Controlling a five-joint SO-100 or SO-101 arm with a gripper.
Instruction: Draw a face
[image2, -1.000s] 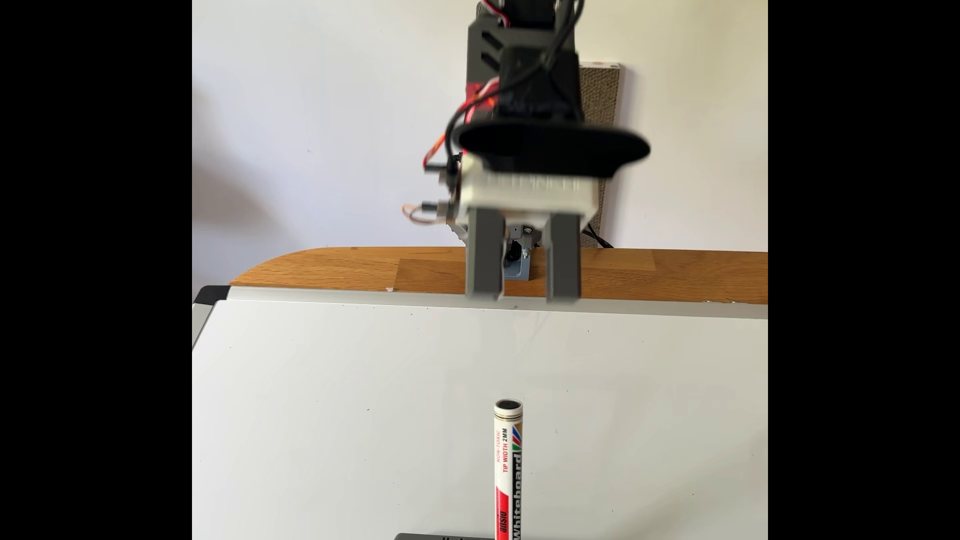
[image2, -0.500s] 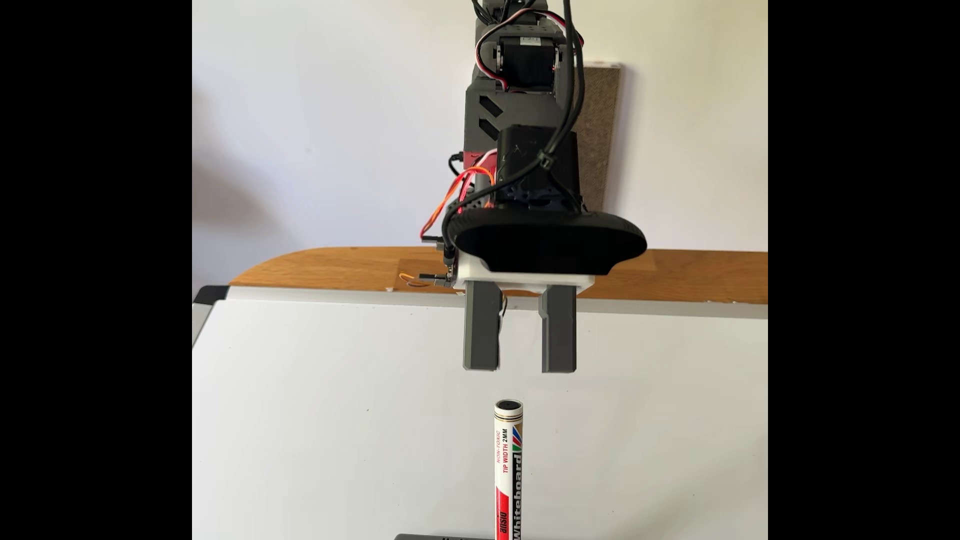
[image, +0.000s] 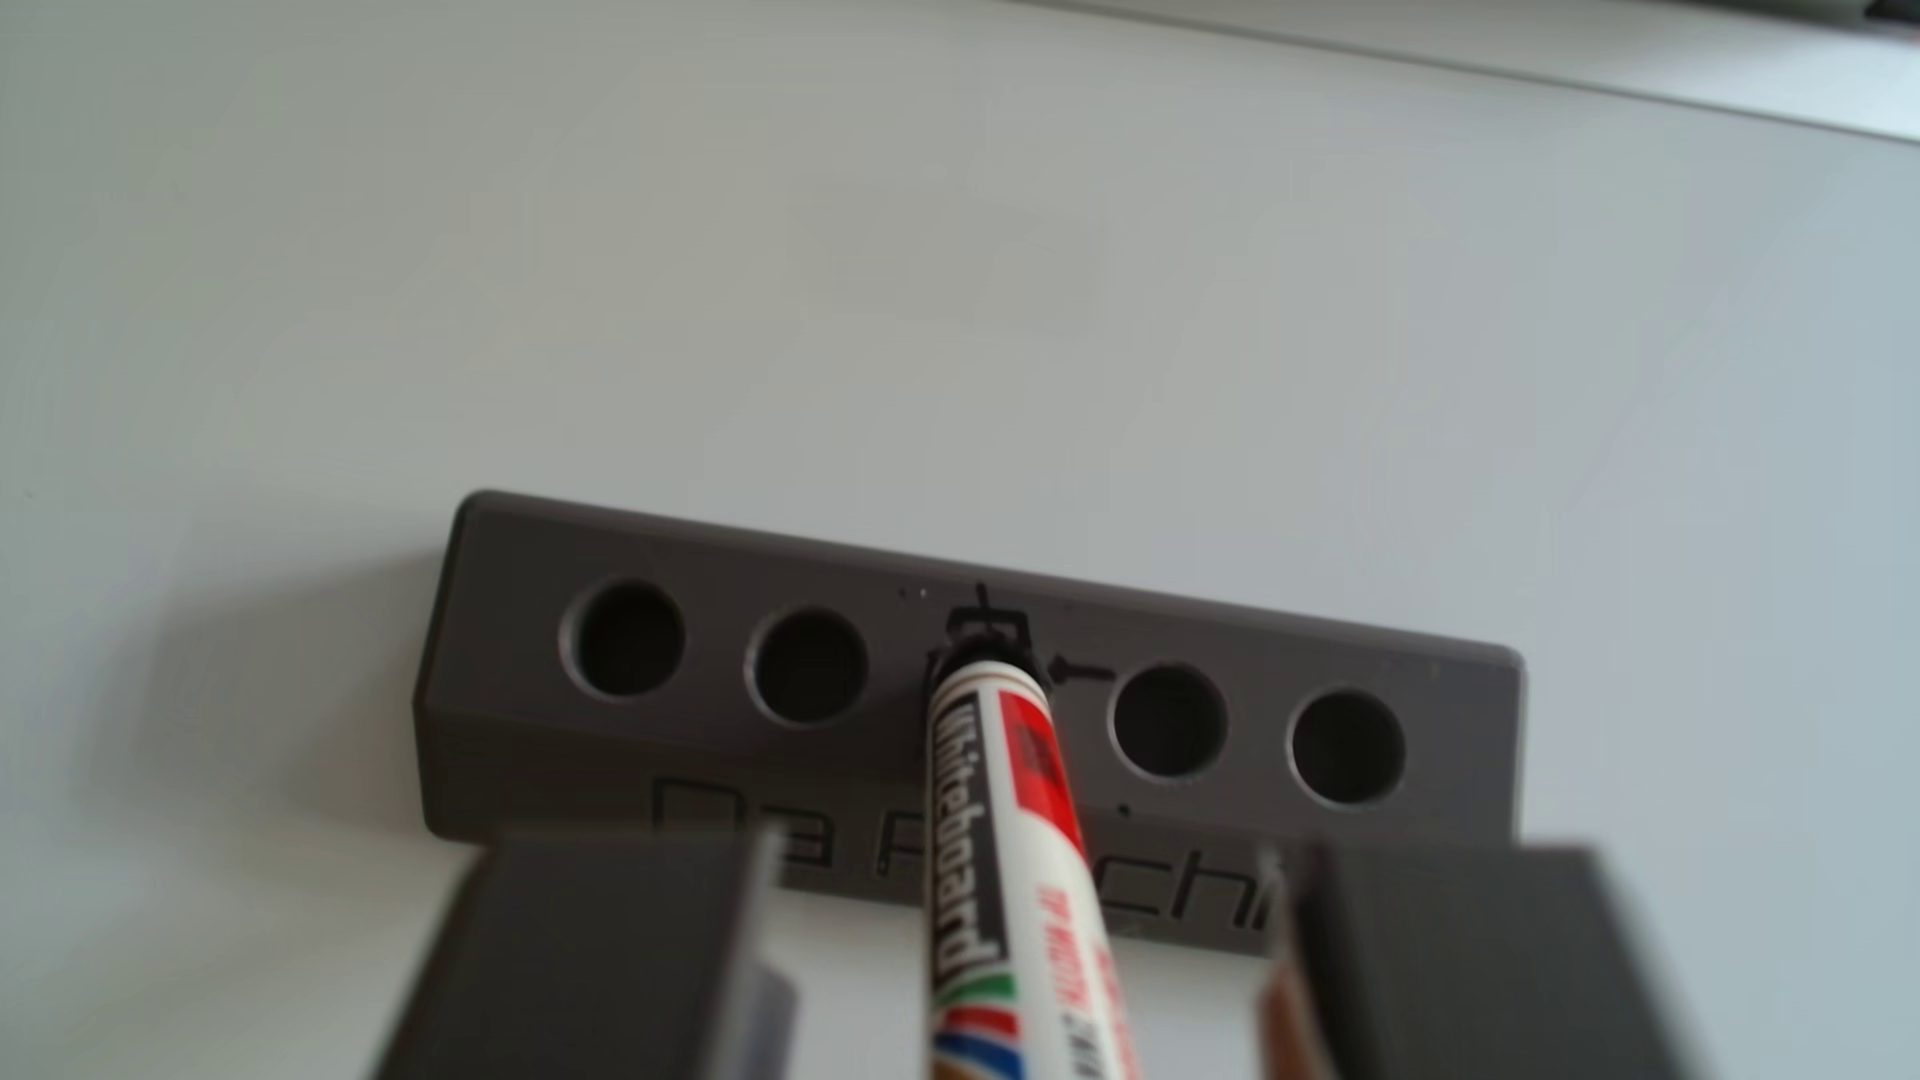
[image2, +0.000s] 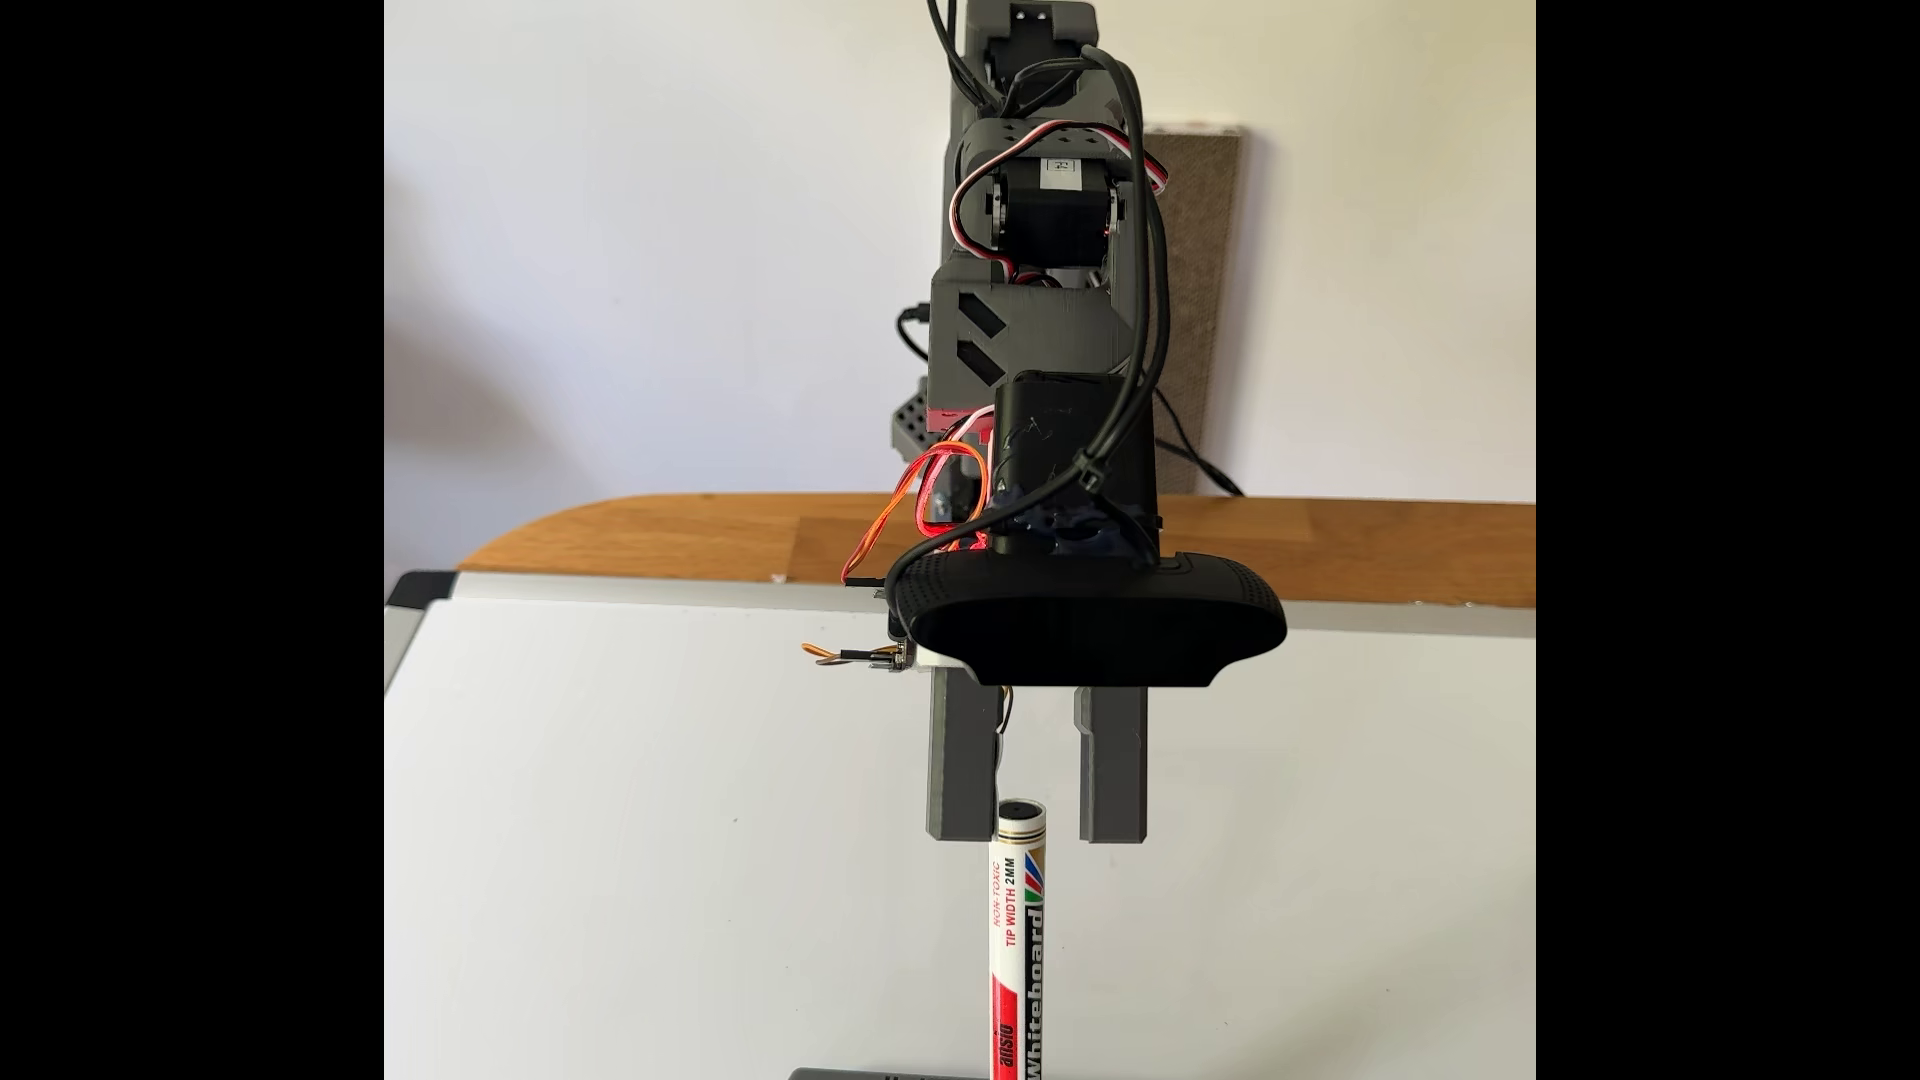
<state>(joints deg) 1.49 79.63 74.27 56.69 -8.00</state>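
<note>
No drawn face was to be seen on the whiteboard, whose white surface lay bare of line work in both views. A whiteboard marker was stood upright in the middle hole of a grey five-hole block, the other four holes being left vacant; small black ink scribbles were found around that middle hole, and lettering was engraved on the block's front face, partly hidden by the marker and the blurred fingers. In the fixed view only the top edge of the block was caught at the bottom of the frame. The gripper was held directly above the marker with its two grey fingers spread wide, one on each side of the marker's upper end; nothing was gripped, and contact with the marker could not be confirmed. A black camera housing was mounted just above the fingers, with cables looped along the arm. Behind the board a wooden tabletop was seen, backed by a pale wall against which a brown panel was leant.
</note>
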